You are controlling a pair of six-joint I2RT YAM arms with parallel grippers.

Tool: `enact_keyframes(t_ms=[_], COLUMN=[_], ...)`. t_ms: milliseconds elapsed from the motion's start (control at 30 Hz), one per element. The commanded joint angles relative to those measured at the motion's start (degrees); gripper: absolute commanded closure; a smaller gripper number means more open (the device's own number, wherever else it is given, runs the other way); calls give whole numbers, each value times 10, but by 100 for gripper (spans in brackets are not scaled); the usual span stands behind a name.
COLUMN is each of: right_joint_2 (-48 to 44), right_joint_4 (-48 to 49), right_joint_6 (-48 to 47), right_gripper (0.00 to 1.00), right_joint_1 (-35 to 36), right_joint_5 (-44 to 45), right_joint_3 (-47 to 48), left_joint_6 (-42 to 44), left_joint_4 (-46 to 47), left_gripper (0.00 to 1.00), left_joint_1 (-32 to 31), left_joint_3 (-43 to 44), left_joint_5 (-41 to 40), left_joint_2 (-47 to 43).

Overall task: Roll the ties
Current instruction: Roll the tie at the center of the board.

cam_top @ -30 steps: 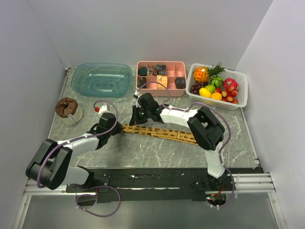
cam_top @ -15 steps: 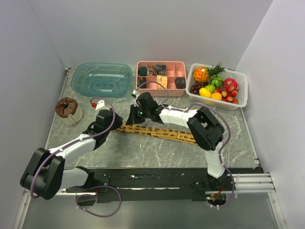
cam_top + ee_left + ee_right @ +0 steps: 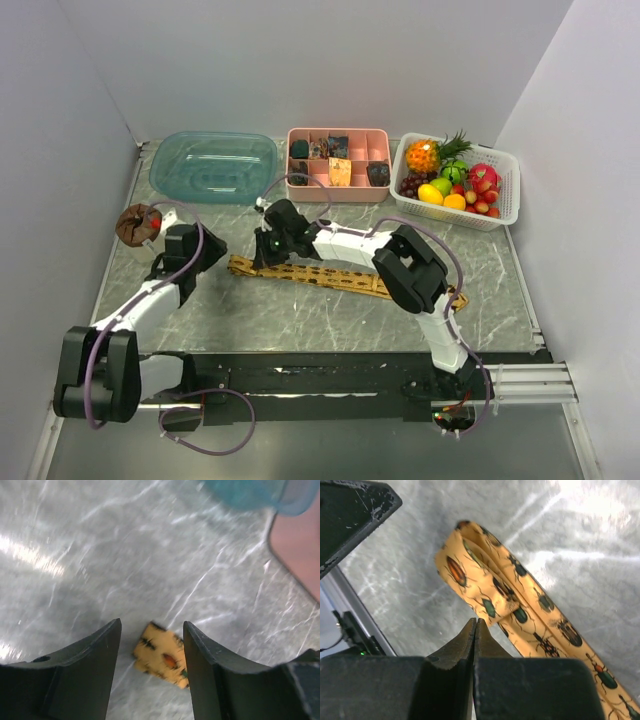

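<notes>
On the marbled grey worktop the golden-yellow tie lies stretched out flat, running from a spot left of centre down towards the right, where its far end passes behind the right arm. The wrist views show its pattern to be small dark beetles. Its left end is doubled over on itself into a short flat fold.

The right tool sits at this folded end with its two fingers pressed fully together and no cloth visible between them. The tips meet right at the near edge of the fold. Whether they rest on the fabric or sit just above it is hard to tell from this angle.

The left tool is off to the left of the tie, with its jaws standing apart and nothing between them. Seen from its wrist, the folded end of the tie lies on the worktop ahead, framed in the gap between the two fingers and touching neither. A blue tub and a pink divided tray stand along the back edge, well apart from the tie.
</notes>
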Motion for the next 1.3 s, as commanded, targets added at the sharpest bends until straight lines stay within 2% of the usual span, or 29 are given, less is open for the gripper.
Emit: enact_keyframes(t_ms=[0,300,667,1033,1267], right_joint_2=[9,39,83,86,87], right_joint_4=[-34,-52,-83,-98,-101], right_joint_6=[-20,-24,-22,-36,-37], right_gripper=[100,100,100,100,100], right_joint_1=[6,8,11,10,11], right_joint_5=[27,42,56,79,87], right_joint_3=[34,62,115,132,125], left_joint_6=[-15,-36,-35,-35,-41], left_joint_4=[23,89,111,141,175], left_gripper=[43,44,50,54,64], left_joint_1=[19,21,21,21,19], left_joint_3=[-32,-68,-76,-79,-89], left_joint_5=[77,124,121,120,138], left_joint_2=[5,42,56,78,95])
